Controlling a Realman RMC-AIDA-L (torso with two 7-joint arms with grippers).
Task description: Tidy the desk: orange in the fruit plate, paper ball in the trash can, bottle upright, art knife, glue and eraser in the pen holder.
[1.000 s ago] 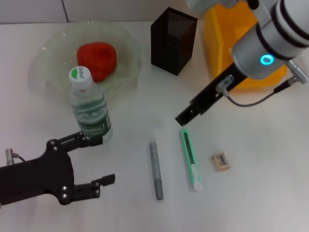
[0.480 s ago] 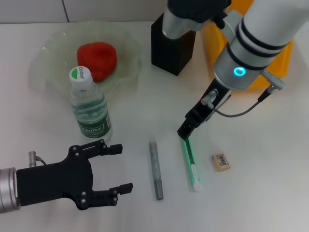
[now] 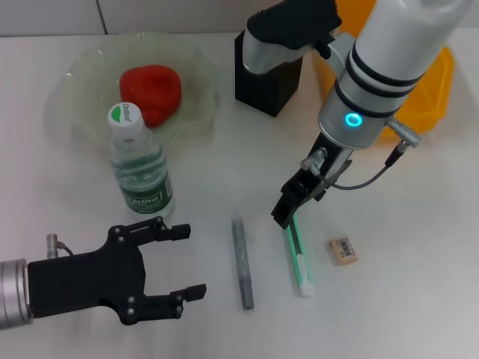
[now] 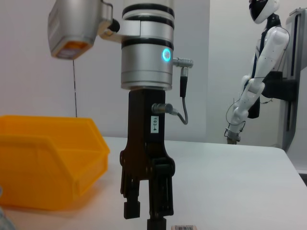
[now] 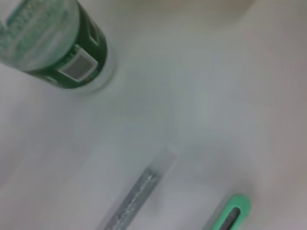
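Left gripper: the black left gripper (image 3: 176,262) hovers low at the near left of the white desk (image 3: 419,224), its two fingers spread apart and holding nothing; bare desk lies between them.
Fruit plate: the clear, wavy-rimmed glass plate (image 3: 71,82) sits at the far left, close to the desk's back edge, with a round red-orange fruit (image 3: 150,93) in its middle.
Bottle: the clear plastic water bottle with a green and white cap (image 3: 140,166) stands upright just in front of the plate, touching its near rim as seen from the head; open desk lies between it and the left gripper's fingers.
Glue: the slim grey stick (image 3: 242,262) lies flat near the middle front, well clear of the bottle, with a bare strip either side.
Art knife: the green and white art knife (image 3: 297,258) lies flat just right of the grey stick, roughly parallel with it, its far end under the right gripper.
Right gripper: the black right gripper (image 3: 284,212) points down onto the knife's far end; from the left wrist view its fingers (image 4: 130,208) are wide open, with nothing in them.
Eraser: the small tan block with a printed label (image 3: 341,250) lies just right of the knife, not touching it; bare desk runs beyond it to the right.
Pen holder: the black mesh square holder (image 3: 263,86) stands at the back, partly behind the right arm.
Bin: the yellow plastic bin (image 3: 430,82) stands at the far right, beside the holder.
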